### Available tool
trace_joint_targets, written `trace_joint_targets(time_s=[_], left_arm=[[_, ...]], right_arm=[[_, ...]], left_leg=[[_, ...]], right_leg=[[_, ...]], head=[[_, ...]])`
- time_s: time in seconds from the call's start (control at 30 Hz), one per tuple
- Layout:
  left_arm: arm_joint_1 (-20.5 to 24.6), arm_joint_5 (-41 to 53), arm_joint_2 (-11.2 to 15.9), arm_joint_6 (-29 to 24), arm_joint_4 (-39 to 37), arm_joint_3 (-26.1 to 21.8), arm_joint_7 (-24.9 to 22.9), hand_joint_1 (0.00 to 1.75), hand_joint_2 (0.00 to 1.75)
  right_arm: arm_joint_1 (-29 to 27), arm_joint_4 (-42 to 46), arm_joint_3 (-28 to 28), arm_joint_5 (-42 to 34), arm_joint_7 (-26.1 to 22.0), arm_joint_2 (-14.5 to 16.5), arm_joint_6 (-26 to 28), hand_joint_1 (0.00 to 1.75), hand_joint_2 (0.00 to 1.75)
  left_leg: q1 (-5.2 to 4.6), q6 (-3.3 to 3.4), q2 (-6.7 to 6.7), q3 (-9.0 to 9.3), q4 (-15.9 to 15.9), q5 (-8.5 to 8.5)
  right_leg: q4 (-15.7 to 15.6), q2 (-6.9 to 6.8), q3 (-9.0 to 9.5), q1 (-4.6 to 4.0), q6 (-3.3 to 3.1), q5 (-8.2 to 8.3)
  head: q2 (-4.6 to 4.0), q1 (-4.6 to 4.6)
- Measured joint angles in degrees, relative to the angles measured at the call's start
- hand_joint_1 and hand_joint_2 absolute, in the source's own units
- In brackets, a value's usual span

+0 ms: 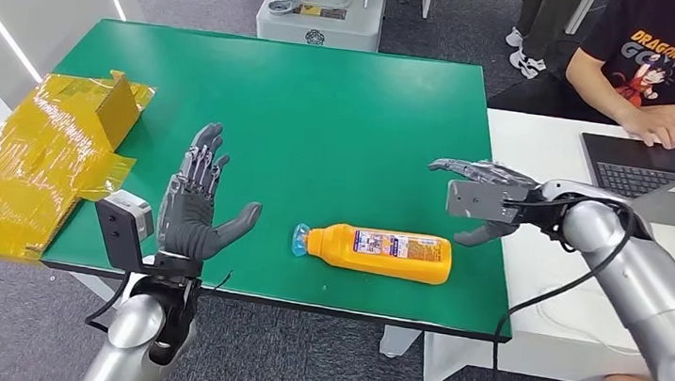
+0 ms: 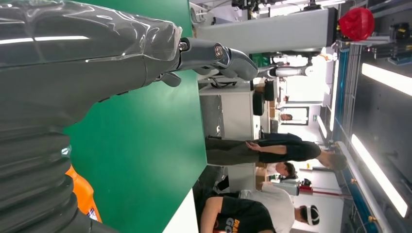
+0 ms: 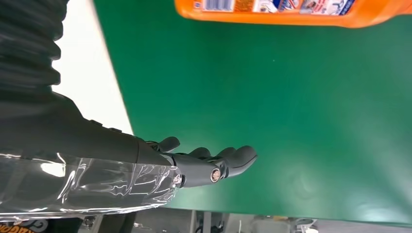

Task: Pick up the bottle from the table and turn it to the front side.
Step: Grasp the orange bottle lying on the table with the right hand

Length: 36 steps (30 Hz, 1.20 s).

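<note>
My left hand (image 2: 97,63) takes much of this view, the grey cover close to the camera and the fingers (image 2: 218,56) stretched out with nothing in them, above the green table (image 2: 145,145). A small orange part of the bottle (image 2: 85,196) shows beside the hand. Past the table edge I see some people (image 2: 262,150) and grey equipment (image 2: 272,31).
</note>
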<state>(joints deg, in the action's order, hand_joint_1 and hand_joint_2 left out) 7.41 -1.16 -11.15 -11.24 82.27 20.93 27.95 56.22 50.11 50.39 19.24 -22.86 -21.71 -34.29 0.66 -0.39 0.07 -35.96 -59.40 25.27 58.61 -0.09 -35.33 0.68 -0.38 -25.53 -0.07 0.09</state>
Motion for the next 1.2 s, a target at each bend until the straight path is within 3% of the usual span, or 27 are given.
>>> trace_joint_targets(time_s=[0.07,0.13,0.43,0.8,1.2], left_arm=[[0.83,-0.60,0.17,0.23,-0.73,0.82,0.31,0.00,1.75],[1.04,-0.90,0.25,0.44,-0.87,1.28,0.52,0.00,1.75],[2.22,-1.51,0.31,1.46,-0.99,2.76,-0.41,0.00,1.75],[3.14,-1.56,0.33,1.71,-2.76,2.91,-0.99,0.00,1.75],[3.27,-1.57,0.33,1.67,-3.30,2.90,-0.97,0.00,1.75]], right_arm=[[3.48,-8.12,5.34,-1.68,-0.72,4.12,3.42,0.00,1.75],[3.81,-11.60,7.09,-1.30,-0.51,6.85,5.85,0.00,1.75],[3.18,-21.89,12.45,0.72,2.59,15.42,8.46,0.00,1.75],[1.41,-27.02,15.05,3.47,3.63,17.11,8.80,0.00,1.75],[3.69,-28.98,16.01,4.40,4.20,16.29,8.32,0.00,1.75]], left_leg=[[0.00,0.00,0.00,0.00,0.00,0.00],[0.01,0.00,0.01,0.01,0.00,0.00],[0.02,0.00,-0.01,0.01,0.00,0.00],[0.00,0.00,0.00,0.01,-0.02,0.00],[0.00,0.00,0.00,0.02,-0.02,0.00]], right_leg=[[0.01,0.01,0.00,-0.01,0.00,0.00],[0.01,0.01,0.00,-0.01,0.00,0.00],[-0.01,-0.01,-0.01,-0.03,0.00,-0.02],[-0.02,0.01,-0.01,0.01,0.00,0.00],[-0.02,0.01,-0.01,0.00,0.00,0.00]], head=[[0.00,0.00],[0.00,-0.01],[0.00,-0.01],[0.00,-0.01],[0.00,-0.01]])
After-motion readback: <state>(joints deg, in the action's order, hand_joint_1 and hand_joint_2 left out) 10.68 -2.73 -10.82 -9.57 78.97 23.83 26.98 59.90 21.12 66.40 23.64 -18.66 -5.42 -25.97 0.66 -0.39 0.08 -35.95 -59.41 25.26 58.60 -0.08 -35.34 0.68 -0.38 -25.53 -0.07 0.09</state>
